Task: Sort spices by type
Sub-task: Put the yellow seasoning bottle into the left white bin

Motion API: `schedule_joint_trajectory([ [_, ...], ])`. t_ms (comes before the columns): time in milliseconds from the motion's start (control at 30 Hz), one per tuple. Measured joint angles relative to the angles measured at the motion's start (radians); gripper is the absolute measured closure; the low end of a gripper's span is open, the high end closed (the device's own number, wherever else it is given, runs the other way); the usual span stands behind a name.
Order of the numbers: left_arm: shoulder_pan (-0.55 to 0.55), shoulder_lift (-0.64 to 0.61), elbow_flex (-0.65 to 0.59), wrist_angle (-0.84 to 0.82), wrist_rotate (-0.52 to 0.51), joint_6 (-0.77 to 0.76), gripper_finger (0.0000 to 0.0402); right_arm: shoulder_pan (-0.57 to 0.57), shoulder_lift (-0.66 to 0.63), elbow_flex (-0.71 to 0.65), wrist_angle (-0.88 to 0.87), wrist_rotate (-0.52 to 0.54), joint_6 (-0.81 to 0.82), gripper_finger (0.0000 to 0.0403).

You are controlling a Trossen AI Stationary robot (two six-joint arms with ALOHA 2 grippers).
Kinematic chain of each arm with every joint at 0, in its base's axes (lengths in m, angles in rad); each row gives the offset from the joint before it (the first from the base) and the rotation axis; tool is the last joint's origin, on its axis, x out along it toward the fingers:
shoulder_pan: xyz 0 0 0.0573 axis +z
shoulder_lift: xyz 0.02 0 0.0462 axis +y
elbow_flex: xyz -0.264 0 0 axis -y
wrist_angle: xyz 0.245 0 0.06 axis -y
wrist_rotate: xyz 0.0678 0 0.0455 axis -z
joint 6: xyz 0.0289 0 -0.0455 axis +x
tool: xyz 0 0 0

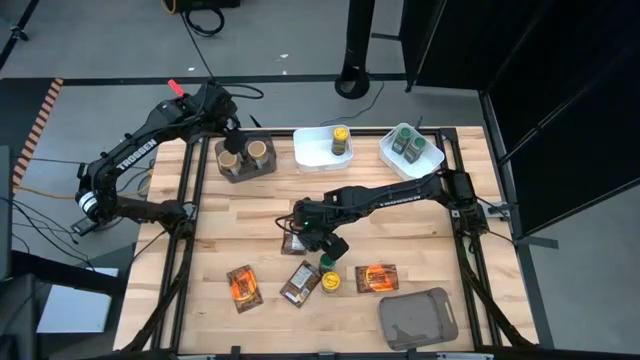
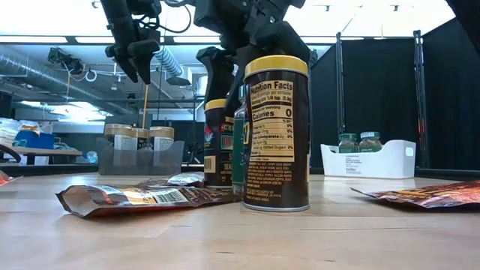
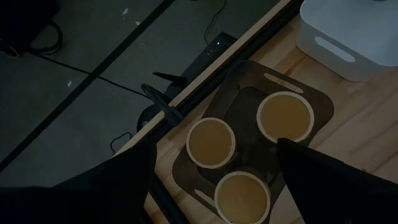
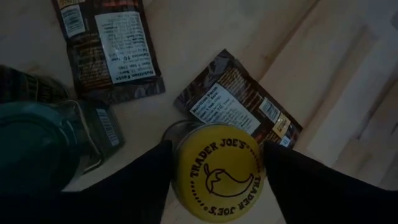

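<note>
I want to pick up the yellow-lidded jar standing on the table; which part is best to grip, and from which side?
Grip the yellow-lidded jar around its round lid, from straight above. It stands upright, with packets lying close beside it, so the top is freest. The right claw is open around it.

The high view is evenly lit: the bench (image 1: 250,240) reads pale and warm, the arms throw only faint, soft shadows, and the floor around it is grey to near black. In the low view bright ceiling strip lights (image 2: 60,19) bleach the upper part, so the arms stand in dark silhouette; the near yellow-lidded jar (image 2: 276,135) is sharp, the foreground bench edge and the far room soft. Both wrist views are dim. The tan lids (image 3: 211,143) glow faintly; the yellow lid (image 4: 217,171) is sharp, with its surroundings murky.
</note>
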State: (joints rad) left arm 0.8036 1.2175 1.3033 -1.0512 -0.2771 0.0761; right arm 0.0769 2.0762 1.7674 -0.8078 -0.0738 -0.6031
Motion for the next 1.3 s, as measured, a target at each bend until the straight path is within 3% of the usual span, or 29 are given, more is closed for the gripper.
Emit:
schedule_joint_trajectory([
  [300, 0.000, 0.000, 0.000, 0.000, 0.000, 0.001, 0.0065, 0.000, -0.003, 0.003, 0.002, 0.003, 0.005, 0.0229],
  [467, 0.000, 0.000, 0.000, 0.000, 0.000, 0.002, 0.0065, 0.000, -0.003, 0.004, 0.003, 0.003, 0.008, 0.0239],
  [667, 0.000, 0.000, 0.001, 0.000, 0.000, 0.002, 0.0065, 0.001, -0.003, 0.004, -0.014, -0.004, 0.090, 0.0208],
  [1033, 0.000, 0.000, 0.001, 0.000, 0.000, 0.002, 0.0065, 0.005, 0.003, -0.002, -0.106, -0.012, 0.195, 0.0103],
  [1200, 0.000, 0.000, 0.001, 0.000, 0.000, 0.002, 0.0065, 0.010, 0.003, -0.002, -0.124, 0.043, 0.192, 0.0092],
  [1300, 0.000, 0.000, 0.001, 0.000, 0.000, 0.002, 0.0065, -0.006, 0.003, -0.001, -0.159, 0.042, 0.303, 0.0098],
])
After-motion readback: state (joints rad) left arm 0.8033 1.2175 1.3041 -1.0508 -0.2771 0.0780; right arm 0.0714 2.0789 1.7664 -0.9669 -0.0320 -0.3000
